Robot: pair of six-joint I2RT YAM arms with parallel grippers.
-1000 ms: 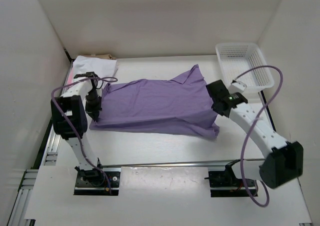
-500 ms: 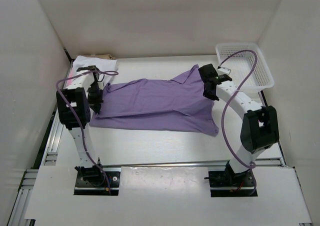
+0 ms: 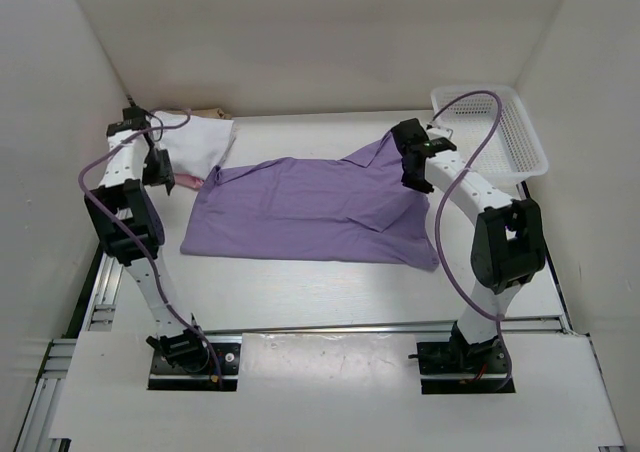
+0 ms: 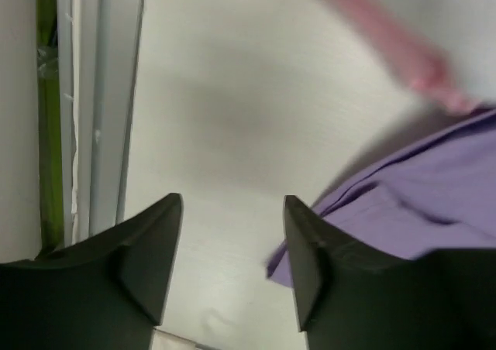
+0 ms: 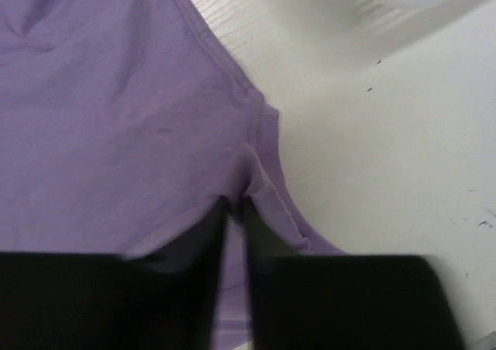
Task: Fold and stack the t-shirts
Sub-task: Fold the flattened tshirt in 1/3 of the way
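While the purple shirt [image 3: 310, 210] lies flat in the middle of the frame, the left gripper [image 4: 231, 203] hangs spread wide and empty at upper left, by the white shirt [image 3: 200, 137]. The right gripper [image 5: 236, 203] seems to pinch the purple shirt's upper right edge.

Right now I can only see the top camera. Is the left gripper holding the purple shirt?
Observer: No. In the left wrist view the left gripper is open, with only bare table between its jaws. The purple shirt lies just beside it.
Operator: What about the right one?
Observer: The right wrist view shows the right gripper nearly closed, with a small ridge of the shirt's edge bunched between its jaws.
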